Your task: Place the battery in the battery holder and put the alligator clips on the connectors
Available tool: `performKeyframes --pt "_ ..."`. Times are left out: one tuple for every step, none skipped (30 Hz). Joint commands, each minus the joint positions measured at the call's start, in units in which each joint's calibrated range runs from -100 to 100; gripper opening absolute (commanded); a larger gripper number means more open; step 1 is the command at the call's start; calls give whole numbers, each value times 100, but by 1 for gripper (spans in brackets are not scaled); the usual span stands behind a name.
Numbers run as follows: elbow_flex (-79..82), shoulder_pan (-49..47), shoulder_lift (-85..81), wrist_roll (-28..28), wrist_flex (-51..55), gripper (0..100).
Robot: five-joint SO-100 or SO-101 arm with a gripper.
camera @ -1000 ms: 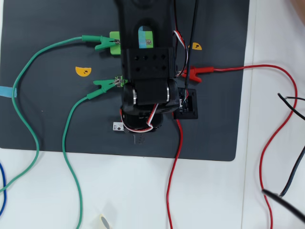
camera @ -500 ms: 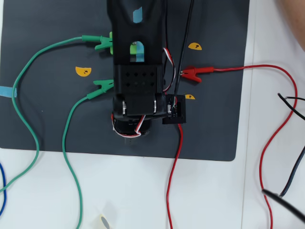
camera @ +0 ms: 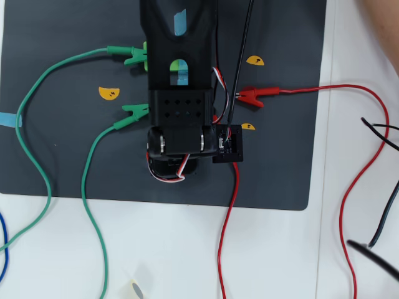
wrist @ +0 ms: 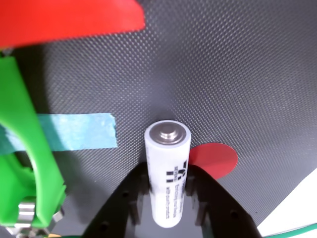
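Above the red dot (wrist: pixel 215 157): battery (wrist: pixel 167 173) is held upright
Gripper (wrist: pixel 167 198): clamped on the battery
Green frame (wrist: pixel 25 148): seen left of the battery

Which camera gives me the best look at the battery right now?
The wrist view: the battery fills the lower centre, silver end cap and printed label sharp, held between the black gripper fingers. In the overhead view the arm hides it completely.

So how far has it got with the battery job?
Early days. In the wrist view the gripper is shut on the battery, above the dark mat, so picking it up looks done. The green battery holder is beside it, not yet loaded. In the overhead view the alligator clips run up to the arm, apparently already attached.
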Motion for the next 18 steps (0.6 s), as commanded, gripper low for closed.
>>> performKeyframes --pt "-129 63 -24 30 -22 1" --pt "20 93 -49 30 -83 1" --pt "178 133 -134 30 -186 1" --pt "230 164 -143 30 -280 1" --pt "265 244 -177 20 -340 1" --pt "344 275 -390 4 -323 1" --pt "625 285 -806 -1 -358 1" --pt "757 265 -1062 -1 -358 1" --pt "1055 214 -1589 -6 -358 1" --pt "1353 113 -2082 -17 -358 1" --pt "1607 -8 -2508 -22 -358 1" --pt "1871 -99 -2874 -38 -358 1" --pt "2134 -200 -3188 -100 -358 1" --pt "2371 -301 -3486 -147 -358 1" --pt "2485 -331 -3639 -183 -358 1" --pt "2765 -341 -3920 -272 -358 1" --pt "3055 -452 -4192 -361 -358 1" --pt "3300 -533 -4379 -444 -358 1"
